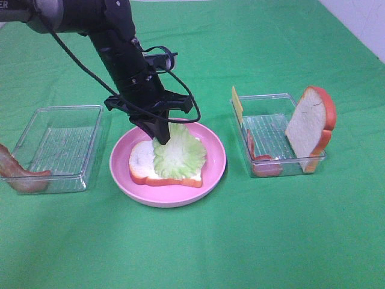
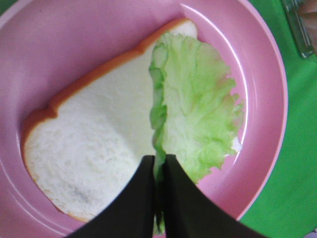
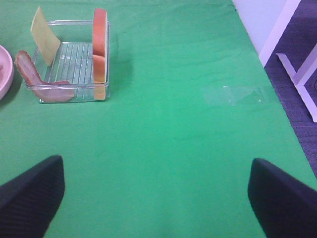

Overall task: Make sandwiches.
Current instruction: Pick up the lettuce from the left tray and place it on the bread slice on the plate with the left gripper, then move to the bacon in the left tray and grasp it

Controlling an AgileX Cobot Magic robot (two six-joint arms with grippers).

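One white bread slice (image 1: 141, 159) (image 2: 94, 148) with an orange-brown crust lies flat on the round pink plate (image 1: 210, 174) (image 2: 99, 39). A pale green lettuce leaf (image 1: 178, 155) (image 2: 198, 109) rests on its right half and hangs over the plate. My left gripper (image 1: 161, 139) (image 2: 158, 193) reaches down over the plate's back edge, its jaws pinched on the leaf's edge. A second bread slice (image 1: 310, 126) (image 3: 100, 44) leans upright in the right tray, with a yellow cheese slice (image 1: 237, 103) (image 3: 43, 34) and bacon (image 1: 264, 162) (image 3: 34, 79). My right gripper (image 3: 158, 198) hovers open over bare cloth, out of the high view.
Two clear ribbed trays flank the plate: the right tray (image 1: 271, 129) (image 3: 74, 54) and the left tray (image 1: 60, 144), with another bacon strip (image 1: 18, 174) draped over its front left corner. Green cloth covers the table. The table's right edge (image 3: 257, 54) and a white frame show beyond.
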